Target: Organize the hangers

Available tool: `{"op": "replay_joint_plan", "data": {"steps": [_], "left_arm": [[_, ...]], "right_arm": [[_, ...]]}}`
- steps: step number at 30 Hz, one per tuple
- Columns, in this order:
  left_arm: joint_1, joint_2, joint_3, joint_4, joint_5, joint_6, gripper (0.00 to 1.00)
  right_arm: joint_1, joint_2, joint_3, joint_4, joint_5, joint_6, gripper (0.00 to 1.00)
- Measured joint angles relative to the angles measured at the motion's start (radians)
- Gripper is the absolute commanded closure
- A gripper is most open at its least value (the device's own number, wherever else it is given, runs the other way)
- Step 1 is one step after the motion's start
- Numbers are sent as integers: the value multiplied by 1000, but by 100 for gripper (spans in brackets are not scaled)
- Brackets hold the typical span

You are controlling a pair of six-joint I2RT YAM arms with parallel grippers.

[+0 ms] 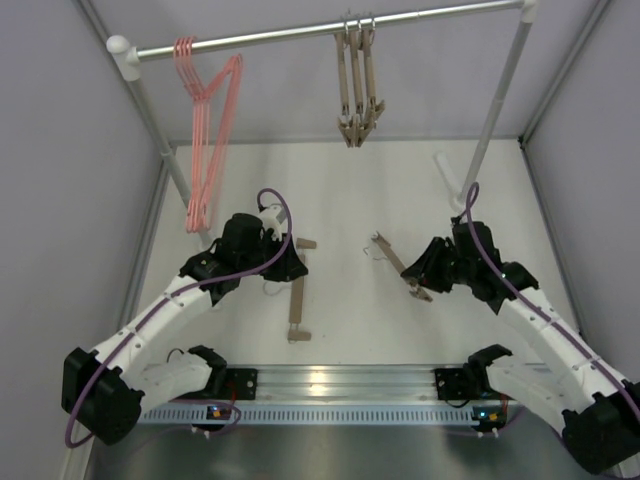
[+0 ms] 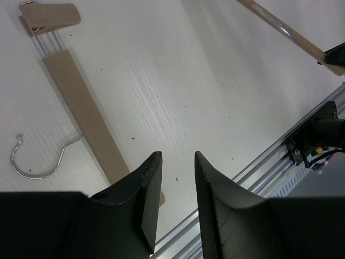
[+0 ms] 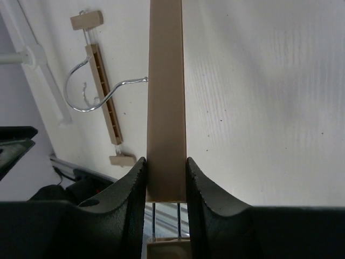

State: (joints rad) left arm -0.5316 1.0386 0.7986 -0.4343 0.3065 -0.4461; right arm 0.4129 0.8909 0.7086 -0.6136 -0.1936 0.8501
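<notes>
Right gripper (image 3: 166,164): clenched on the flat bar of the held wooden hanger (image 3: 166,97), one finger pressing each side.
Left gripper (image 2: 175,162): part open and holding nothing, its fingers hanging over bare table (image 2: 178,81).
Loose wooden hanger (image 2: 81,113): lies flat on the table just beside the left fingers, its silver hook curling to one side.
Hung wooden hangers (image 1: 357,90): a tight bunch on the rail (image 1: 280,35), right of centre.
Pink hangers (image 1: 205,140): bunched at the rail's left end.
Top view only: shows the rail and everything hung on it. The left gripper's tips are in plain view here.
Right wrist only: shows the grip up close, with the loose hanger behind it.
Unclear: I cannot tell whether the held hanger is lifted off the table.
</notes>
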Motion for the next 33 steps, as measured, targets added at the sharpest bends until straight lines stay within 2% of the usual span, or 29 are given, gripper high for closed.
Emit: {"op": "replay_joint_plan", "data": {"steps": [7, 15, 26, 33], "left_arm": [[0, 0, 0, 0, 3, 0, 65], [0, 0, 0, 0, 11, 0, 65], [0, 0, 0, 0, 15, 4, 65], [0, 0, 0, 0, 14, 6, 65]], "right_arm": [[-176, -12, 2, 43, -213, 64, 100], [-325, -9, 97, 173, -355, 209, 100], [-426, 114, 326, 346, -407, 422, 100], [-434, 227, 505, 456, -412, 541, 100]]}}
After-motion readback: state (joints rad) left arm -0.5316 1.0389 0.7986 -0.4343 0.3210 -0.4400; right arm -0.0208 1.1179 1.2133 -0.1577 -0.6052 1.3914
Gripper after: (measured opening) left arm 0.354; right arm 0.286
